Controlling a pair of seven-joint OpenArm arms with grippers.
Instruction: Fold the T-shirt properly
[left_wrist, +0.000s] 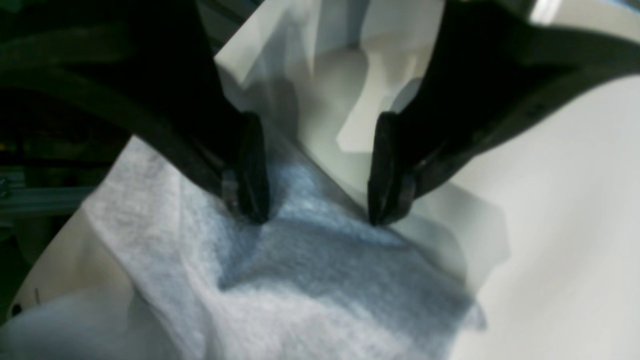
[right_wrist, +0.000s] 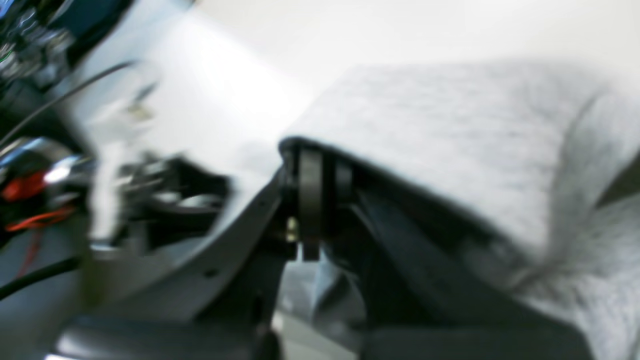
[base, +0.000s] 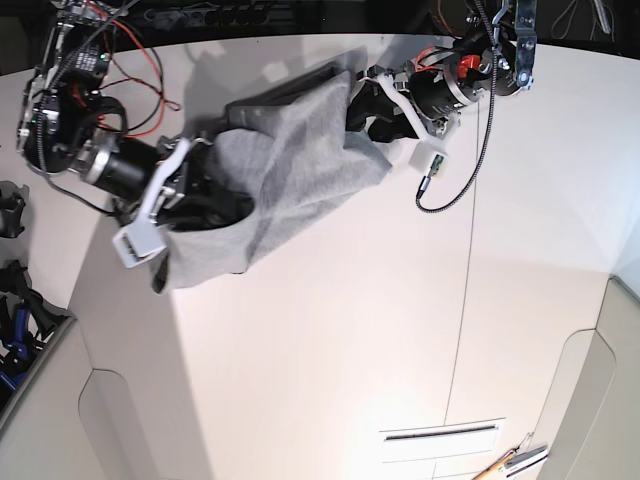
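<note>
- Heather-grey cotton T-shirt (base: 290, 170) sits bunched at the far end of the white table (base: 330, 340), stretched between the two arms, part of it lifted off the surface — looks like a fold or respread in progress.
- Left gripper (left_wrist: 315, 200): jaws apart, both tips resting down on the shirt fabric, nothing pinched between them; probably lining up on an edge to grab.
- In the left wrist view the cloth lies under and in front of the tips; bare table to one side.
- Right gripper (right_wrist: 312, 200): view is smeared; fingers look pressed together with grey cloth draped right over them, so likely clamped on the T-shirt, not certain.
- In the base view the shirt's lower corner hangs beside the right gripper, near the table edge.
- Lettering not visible; plain grey side shows.
</note>
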